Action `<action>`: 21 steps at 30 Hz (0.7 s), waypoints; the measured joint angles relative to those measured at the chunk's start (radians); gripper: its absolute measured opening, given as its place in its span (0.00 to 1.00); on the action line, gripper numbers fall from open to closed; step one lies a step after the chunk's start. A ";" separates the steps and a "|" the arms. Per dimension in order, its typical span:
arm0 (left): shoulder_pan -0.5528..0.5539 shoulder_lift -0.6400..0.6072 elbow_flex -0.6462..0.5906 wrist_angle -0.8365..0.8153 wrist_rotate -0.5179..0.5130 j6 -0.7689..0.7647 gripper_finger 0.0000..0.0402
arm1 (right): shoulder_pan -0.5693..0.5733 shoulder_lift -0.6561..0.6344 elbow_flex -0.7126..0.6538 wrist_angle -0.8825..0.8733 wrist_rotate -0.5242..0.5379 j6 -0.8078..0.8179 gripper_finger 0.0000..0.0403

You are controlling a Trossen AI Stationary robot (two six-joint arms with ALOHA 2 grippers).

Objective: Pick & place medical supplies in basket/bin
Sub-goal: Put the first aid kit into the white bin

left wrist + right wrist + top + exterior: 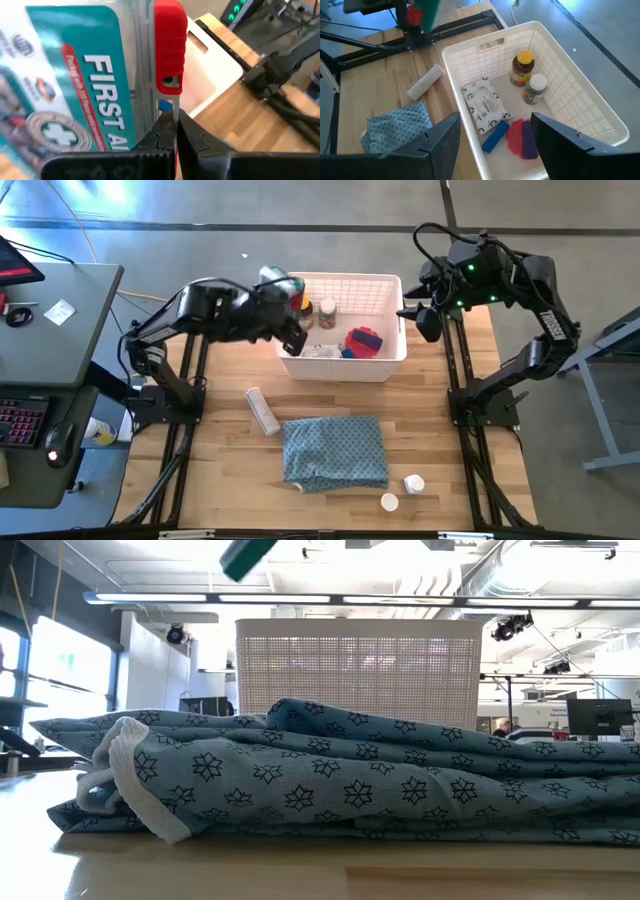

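**First aid kit held at the basket's corner**

The left claw (176, 131) is clamped on the red edge of a first aid kit (80, 90), held above the white basket (385, 288) at its left far corner. The right claw (495, 137) hangs open beside the basket's right rim.

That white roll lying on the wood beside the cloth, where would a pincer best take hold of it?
Probably around its middle, coming straight down. The white roll lies flat on the table, slanted, apart from the cloth, so fingers should close across its narrow width, not its length.
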 joint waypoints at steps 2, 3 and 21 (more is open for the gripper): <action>0.039 0.002 -0.001 0.031 0.027 0.093 0.09 | 0.000 0.000 0.000 0.004 0.005 0.000 0.58; 0.058 0.003 -0.001 0.041 0.040 0.136 0.09 | 0.000 0.000 0.000 0.004 0.014 0.001 0.58; 0.368 0.140 -0.001 0.114 0.422 0.768 0.09 | 0.000 0.000 0.000 0.049 0.252 0.094 0.58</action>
